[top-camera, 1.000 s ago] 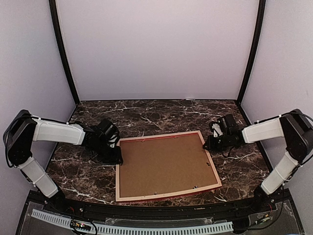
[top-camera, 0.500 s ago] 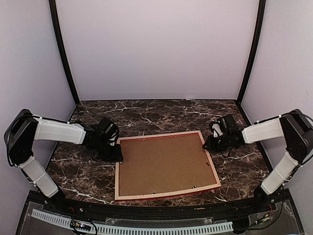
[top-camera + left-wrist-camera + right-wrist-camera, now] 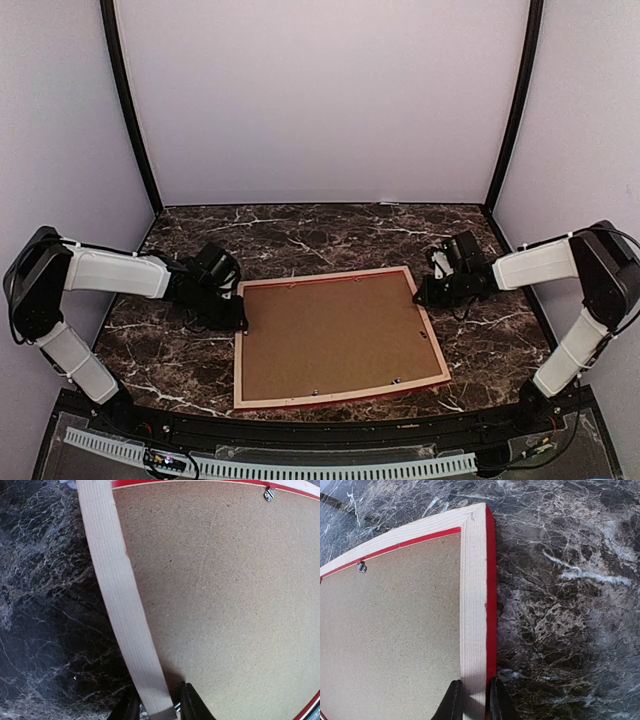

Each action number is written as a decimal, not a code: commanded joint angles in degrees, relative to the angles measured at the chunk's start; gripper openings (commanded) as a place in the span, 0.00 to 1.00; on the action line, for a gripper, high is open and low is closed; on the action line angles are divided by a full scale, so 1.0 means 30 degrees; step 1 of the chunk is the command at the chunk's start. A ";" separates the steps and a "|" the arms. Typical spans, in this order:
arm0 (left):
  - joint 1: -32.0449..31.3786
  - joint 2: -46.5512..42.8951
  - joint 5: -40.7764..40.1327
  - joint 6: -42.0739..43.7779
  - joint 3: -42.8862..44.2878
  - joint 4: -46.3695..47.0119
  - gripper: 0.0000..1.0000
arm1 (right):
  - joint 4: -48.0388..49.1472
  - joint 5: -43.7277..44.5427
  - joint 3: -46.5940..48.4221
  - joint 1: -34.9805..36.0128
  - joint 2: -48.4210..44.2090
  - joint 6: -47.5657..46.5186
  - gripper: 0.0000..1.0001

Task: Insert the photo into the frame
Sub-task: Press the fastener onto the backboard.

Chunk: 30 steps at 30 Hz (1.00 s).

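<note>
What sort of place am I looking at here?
Probably a robot test booth, not a home: plain pale walls enclose a marble-patterned table, with a left arm and right arm mounted at its near edge, both at a picture frame.

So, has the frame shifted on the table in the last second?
Yes, slightly. The frame has crept left against the table's near edge, with the left gripper and right gripper pinching its side rails.

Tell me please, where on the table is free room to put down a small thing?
The widest bare marble of the table lies between the frame and the back wall. Narrower patches sit at the near left corner and right of the frame. Crowded: the frame's side rails, where the left gripper and right gripper clamp it.
</note>
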 commanded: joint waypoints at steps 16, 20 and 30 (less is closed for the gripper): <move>0.0374 0.0918 0.2254 0.2551 0.0468 -0.2213 0.29 | -0.2034 -0.1802 -0.0105 0.0759 0.1677 0.0083 0.00; 0.0494 0.0692 0.1777 0.2184 0.0724 -0.2045 0.43 | -0.2064 -0.1780 -0.0062 0.0779 0.1573 0.0057 0.00; 0.0931 0.0679 0.1148 0.1653 0.1112 -0.1369 0.47 | -0.2165 -0.1684 -0.0235 0.0779 0.1330 0.0059 0.00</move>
